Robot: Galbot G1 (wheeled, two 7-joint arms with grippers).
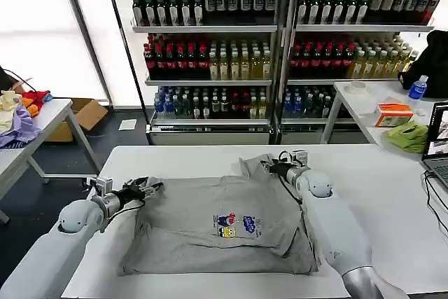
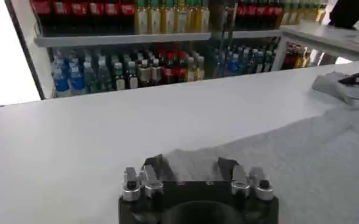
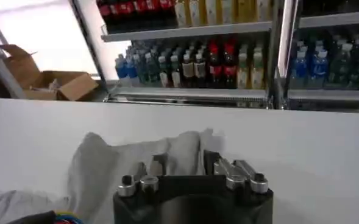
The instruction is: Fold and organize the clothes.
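Note:
A light grey T-shirt (image 1: 210,204) with a small multicoloured chest print (image 1: 234,225) lies spread and partly folded on the white table (image 1: 378,173). At the shirt's left edge is my left gripper (image 1: 149,188), shut, its fingers closed on the cloth. In the left wrist view that gripper (image 2: 192,165) has the flat hem of the shirt (image 2: 301,158) between them. My right gripper (image 1: 268,166) is at the far right sleeve. Seen from the right wrist, it (image 3: 184,163) is shut on a bunched, raised fold of the shirt (image 3: 106,164).
Shelves of bottles (image 1: 210,61) stand behind the table. A side table at the right holds an orange box (image 1: 393,113), a lime-green cloth (image 1: 409,136), a blue bottle (image 1: 418,89) and a laptop (image 1: 437,145). Coloured garments (image 1: 21,120) lie on a left table beside a cardboard box (image 1: 80,117).

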